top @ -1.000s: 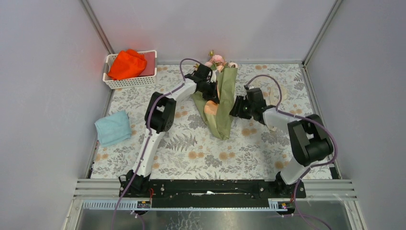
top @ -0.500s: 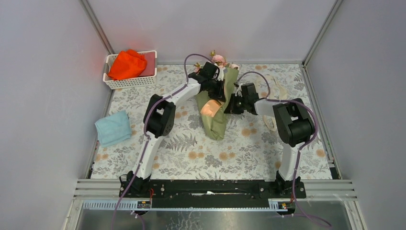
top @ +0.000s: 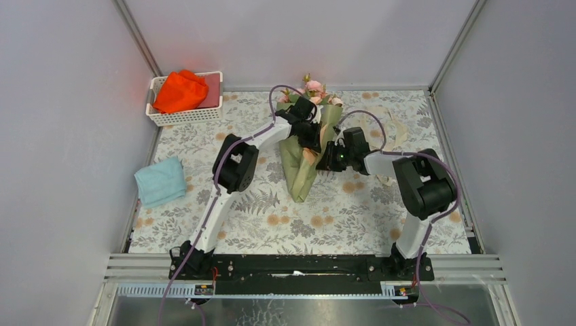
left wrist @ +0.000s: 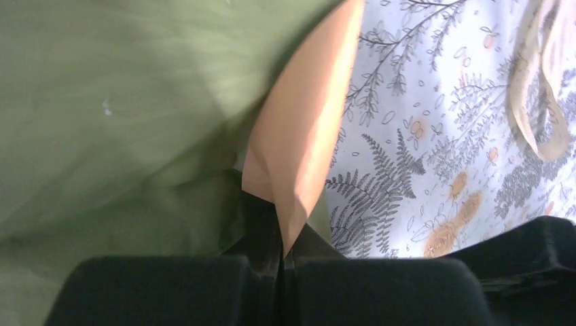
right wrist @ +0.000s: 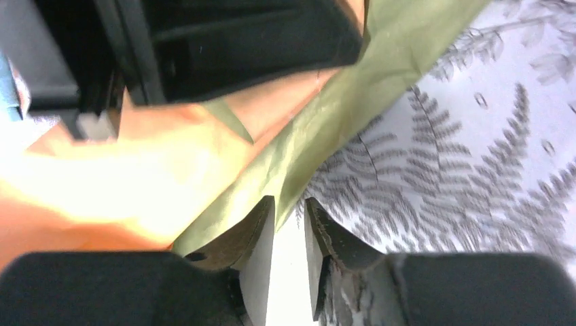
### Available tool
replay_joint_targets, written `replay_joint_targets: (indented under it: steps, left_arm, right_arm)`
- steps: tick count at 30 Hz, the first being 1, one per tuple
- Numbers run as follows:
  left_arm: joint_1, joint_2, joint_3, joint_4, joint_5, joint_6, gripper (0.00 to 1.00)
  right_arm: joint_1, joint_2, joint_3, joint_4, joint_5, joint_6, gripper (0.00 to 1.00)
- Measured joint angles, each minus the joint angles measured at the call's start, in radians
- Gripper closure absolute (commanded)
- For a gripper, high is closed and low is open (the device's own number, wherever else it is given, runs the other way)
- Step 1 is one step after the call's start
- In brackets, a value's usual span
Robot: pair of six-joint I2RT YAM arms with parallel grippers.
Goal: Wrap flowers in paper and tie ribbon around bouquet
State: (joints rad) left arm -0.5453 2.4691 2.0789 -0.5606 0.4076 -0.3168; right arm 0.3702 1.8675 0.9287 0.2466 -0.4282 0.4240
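Note:
The bouquet [top: 301, 170] lies at the table's middle back as a cone of olive paper [left wrist: 122, 102], its tip toward me. Pink flowers [top: 314, 90] show at its far, wide end. My left gripper [top: 316, 140] is over the cone's upper part. In the left wrist view it [left wrist: 282, 261] is shut on the paper's peach-faced edge [left wrist: 306, 136]. My right gripper [top: 325, 161] sits at the cone's right side, open by a narrow gap [right wrist: 289, 207], with the green paper edge [right wrist: 326, 122] just off its tips. The cream ribbon [top: 396, 130] lies loose to the right.
A white basket [top: 157, 117] holding an orange-red cloth [top: 179, 92] stands at the back left. A light blue cloth [top: 160, 181] lies at the left edge. Grey walls close in on three sides. The left gripper's black body [right wrist: 238, 41] is just behind and left of the right fingers.
The paper has rolled tighter into a narrower cone. The right gripper came in close to the cone's right side, shut, then opened a little.

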Motion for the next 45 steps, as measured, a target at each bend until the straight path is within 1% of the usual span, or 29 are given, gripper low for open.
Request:
replay_joint_targets:
  steps: [4, 7, 9, 11, 13, 17, 18, 24, 30, 33, 34, 35, 36, 38, 39, 41, 43, 45]
  left_arm:
    - [0.004, 0.019, 0.005, 0.006, -0.003, -0.005, 0.98]
    - [0.004, 0.019, 0.006, 0.006, -0.005, -0.001, 0.95]
    - [0.004, 0.019, 0.006, 0.007, -0.008, 0.009, 0.93]
    - [0.003, 0.019, 0.006, 0.007, -0.009, 0.018, 0.92]
    - [0.003, 0.019, 0.005, 0.008, -0.014, 0.025, 0.92]
    - [0.003, 0.018, 0.003, 0.011, -0.019, 0.036, 0.90]
    - [0.003, 0.016, 0.000, 0.014, -0.020, 0.038, 0.89]
    - [0.002, 0.010, -0.011, 0.024, -0.023, 0.042, 0.88]
    - [0.001, 0.009, -0.013, 0.026, -0.023, 0.043, 0.88]
    - [-0.004, 0.009, -0.013, 0.026, -0.023, 0.045, 0.87]
    - [-0.005, 0.009, -0.013, 0.026, -0.024, 0.045, 0.87]
    - [-0.005, 0.009, -0.013, 0.026, -0.024, 0.047, 0.87]
    - [-0.005, 0.009, -0.013, 0.026, -0.024, 0.048, 0.85]
    - [-0.005, 0.009, -0.013, 0.026, -0.024, 0.050, 0.78]
    - [-0.005, 0.009, -0.013, 0.026, -0.024, 0.052, 0.71]
    - [-0.005, 0.009, -0.006, 0.023, -0.023, 0.061, 0.53]
    - [-0.011, 0.006, 0.006, 0.010, -0.026, 0.080, 0.37]
    - [-0.023, -0.010, 0.007, -0.011, -0.034, 0.114, 0.25]
  right_arm:
    - [0.002, -0.123, -0.059, -0.051, 0.061, 0.000, 0.62]
    - [-0.010, -0.221, -0.074, -0.070, 0.097, -0.002, 0.54]
    - [-0.038, -0.263, -0.065, -0.079, 0.102, 0.000, 0.49]
    - [-0.087, -0.264, -0.028, -0.089, 0.108, 0.005, 0.46]
    - [-0.125, -0.232, 0.036, -0.105, 0.112, 0.013, 0.45]
    - [-0.154, -0.080, 0.248, -0.111, 0.112, 0.055, 0.44]
    - [-0.153, -0.018, 0.319, -0.102, 0.108, 0.082, 0.43]
    - [-0.148, 0.127, 0.440, -0.099, 0.098, 0.172, 0.42]
    - [-0.148, 0.218, 0.476, -0.110, 0.102, 0.223, 0.43]
    - [-0.148, 0.258, 0.507, -0.116, 0.088, 0.237, 0.48]
    - [-0.148, 0.269, 0.517, -0.117, 0.080, 0.240, 0.53]
    - [-0.148, 0.280, 0.526, -0.118, 0.069, 0.242, 0.61]
    - [-0.148, 0.291, 0.534, -0.118, 0.059, 0.245, 0.71]
    - [-0.148, 0.309, 0.542, -0.116, 0.037, 0.249, 0.88]
    - [-0.148, 0.314, 0.543, -0.112, 0.022, 0.256, 0.94]
    - [-0.148, 0.315, 0.543, -0.112, 0.010, 0.254, 0.99]
    - [-0.151, 0.315, 0.543, -0.105, -0.003, 0.254, 1.00]
    - [-0.158, 0.315, 0.542, -0.097, -0.018, 0.253, 1.00]
